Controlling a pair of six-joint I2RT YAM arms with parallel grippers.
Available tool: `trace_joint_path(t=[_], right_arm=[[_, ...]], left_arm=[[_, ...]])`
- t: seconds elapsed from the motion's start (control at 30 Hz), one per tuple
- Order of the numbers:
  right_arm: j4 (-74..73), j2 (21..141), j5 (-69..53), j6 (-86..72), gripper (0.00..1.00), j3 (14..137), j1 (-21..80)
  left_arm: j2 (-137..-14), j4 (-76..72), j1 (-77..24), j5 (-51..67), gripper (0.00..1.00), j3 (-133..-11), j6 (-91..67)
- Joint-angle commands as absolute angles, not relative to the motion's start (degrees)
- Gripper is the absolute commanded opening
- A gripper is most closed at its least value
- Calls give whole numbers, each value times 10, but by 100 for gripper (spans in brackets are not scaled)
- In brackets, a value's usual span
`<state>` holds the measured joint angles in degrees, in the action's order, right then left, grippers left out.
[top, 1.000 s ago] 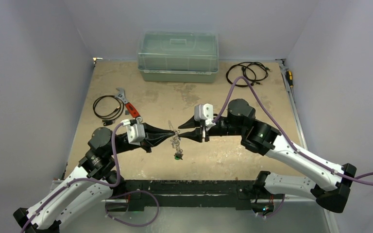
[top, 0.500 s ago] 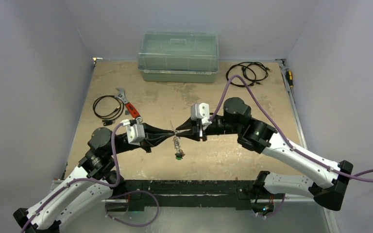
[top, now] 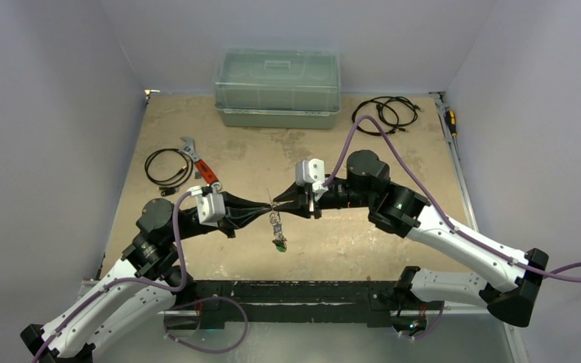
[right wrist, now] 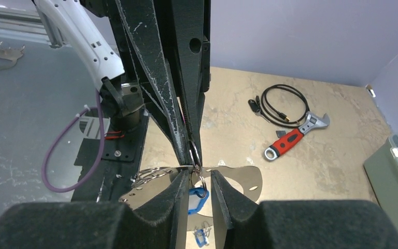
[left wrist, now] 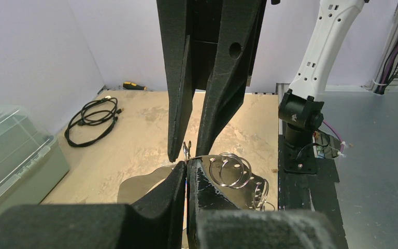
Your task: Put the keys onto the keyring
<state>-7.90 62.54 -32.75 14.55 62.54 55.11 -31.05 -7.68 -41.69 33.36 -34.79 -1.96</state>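
Observation:
My left gripper (top: 266,206) is shut on the edge of the keyring (right wrist: 241,176), a flat silvery loop with small holes, and holds it above the table's middle. Small split rings (left wrist: 230,168) hang through its holes. Keys (top: 276,227) dangle beneath, the lowest with a green tag (top: 278,243). My right gripper (top: 279,203) meets the left one tip to tip. In the right wrist view its jaws (right wrist: 201,182) stand a little apart around a small ring carrying a blue-tagged key (right wrist: 196,199). The ring does not clearly touch both pads. Another blue tag (right wrist: 202,237) hangs lower.
A clear lidded box (top: 278,88) stands at the back. A red-handled wrench (top: 199,162) and a black cable coil (top: 165,166) lie at the left. Another cable coil (top: 383,113) and a screwdriver (top: 449,117) lie at the back right.
My right arm has barely moved, its fingertips still at the left gripper's, and its jaws have narrowed slightly. The left arm and keyring have stayed put.

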Motion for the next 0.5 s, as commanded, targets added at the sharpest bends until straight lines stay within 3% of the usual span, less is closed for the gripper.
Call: trace_joint_path(t=[0.0, 0.33, 0.47], right_arm=[[-53, 631, -351, 142, 24, 656, 553], [-58, 645, -370, 144, 1, 662, 554], [-55, 640, -367, 147, 0, 657, 554]], left_arm=[[-312, -115, -417, 345, 0, -354, -27], [-314, -115, -417, 347, 0, -353, -27], [-314, -72, -417, 313, 0, -368, -4]])
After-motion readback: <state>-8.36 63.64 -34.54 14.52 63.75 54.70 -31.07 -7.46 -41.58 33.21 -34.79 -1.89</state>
